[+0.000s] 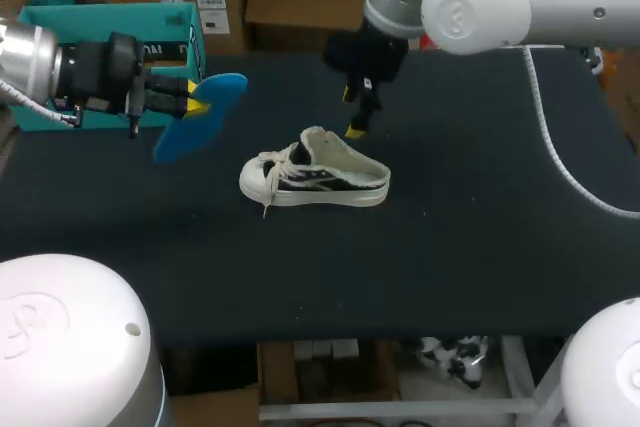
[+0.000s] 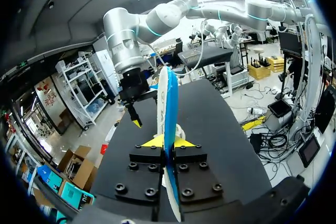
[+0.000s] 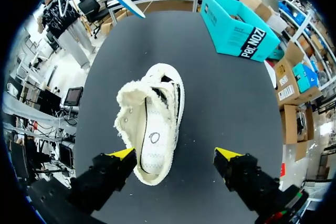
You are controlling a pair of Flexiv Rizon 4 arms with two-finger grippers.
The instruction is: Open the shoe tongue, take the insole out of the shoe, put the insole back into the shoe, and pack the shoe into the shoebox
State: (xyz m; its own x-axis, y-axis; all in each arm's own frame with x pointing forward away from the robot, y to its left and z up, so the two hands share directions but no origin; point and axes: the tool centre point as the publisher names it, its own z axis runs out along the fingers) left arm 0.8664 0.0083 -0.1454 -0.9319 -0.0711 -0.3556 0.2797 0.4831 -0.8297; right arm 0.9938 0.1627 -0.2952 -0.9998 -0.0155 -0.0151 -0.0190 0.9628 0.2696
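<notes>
pinching blue insole (image 1: 200, 119) in l hand (image 2: 167, 141), r hand (image 3: 176, 153) wide apart above shoe (image 3: 155, 124)

Shoe (image 1: 315, 175) sat on desk (image 1: 450, 247) near middle, toe end toward left, heel end toward right. Right gripper (image 1: 352, 113) hung over heel end, just behind it, fingers spread; heel lay between them, close beside one finger. Insole (image 1: 200, 117) was up off desk, left of shoe and apart from it, pinched between both fingers of left gripper (image 1: 197, 97). Shoebox (image 1: 110, 19) stood at far left of desk, behind left gripper.
</notes>
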